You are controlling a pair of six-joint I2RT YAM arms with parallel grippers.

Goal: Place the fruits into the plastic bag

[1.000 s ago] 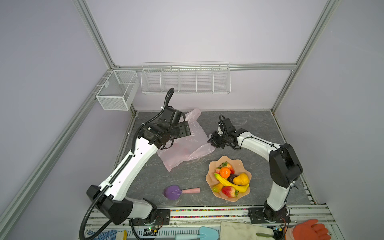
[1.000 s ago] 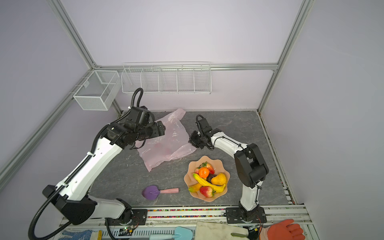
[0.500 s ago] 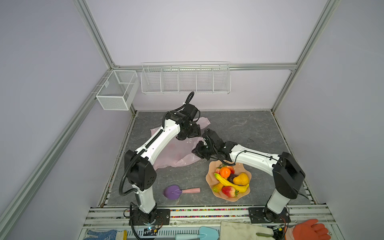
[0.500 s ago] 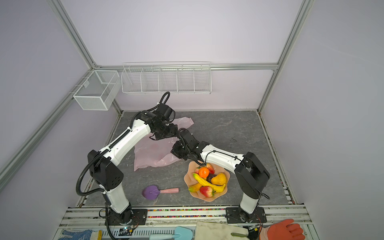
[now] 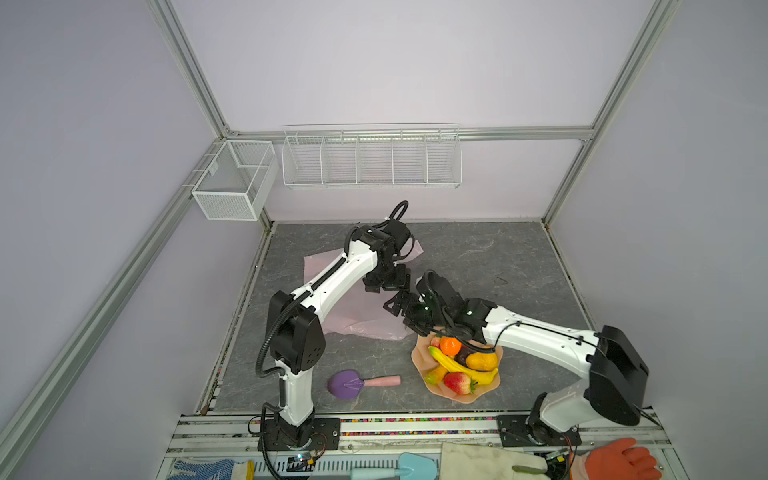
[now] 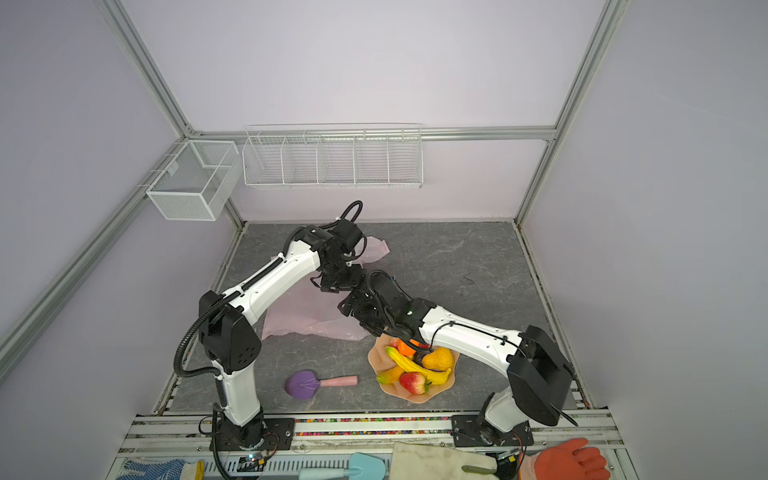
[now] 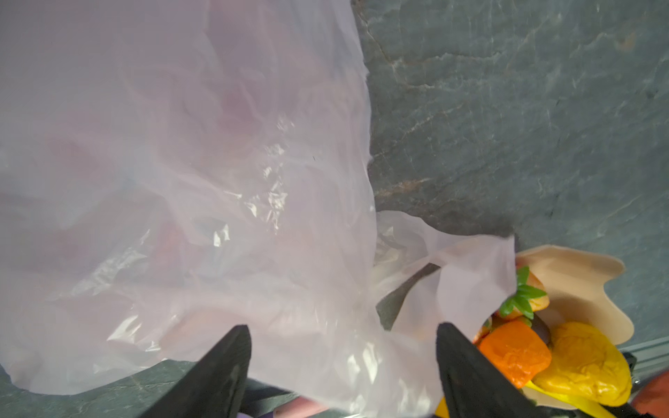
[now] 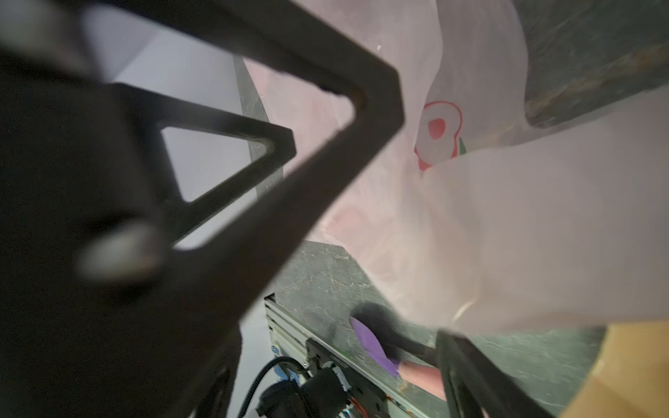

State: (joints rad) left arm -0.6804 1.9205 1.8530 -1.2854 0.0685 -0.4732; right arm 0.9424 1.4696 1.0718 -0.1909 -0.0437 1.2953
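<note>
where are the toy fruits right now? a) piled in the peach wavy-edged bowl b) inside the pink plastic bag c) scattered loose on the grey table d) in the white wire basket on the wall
a: both top views show the fruits heaped together in the peach wavy-edged bowl, with the plastic bag lying beside it.

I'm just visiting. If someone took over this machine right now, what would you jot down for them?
Left gripper: open, over the plastic bag, holding nothing.
Right gripper: open, empty, by the bag's edge near the bowl.
Fruits: all that show lie in the bowl; none seen in the bag.
Bag: lying crumpled beside the bowl.
Done: nothing bagged yet.
To do: open the bag, move each fruit in.
</note>
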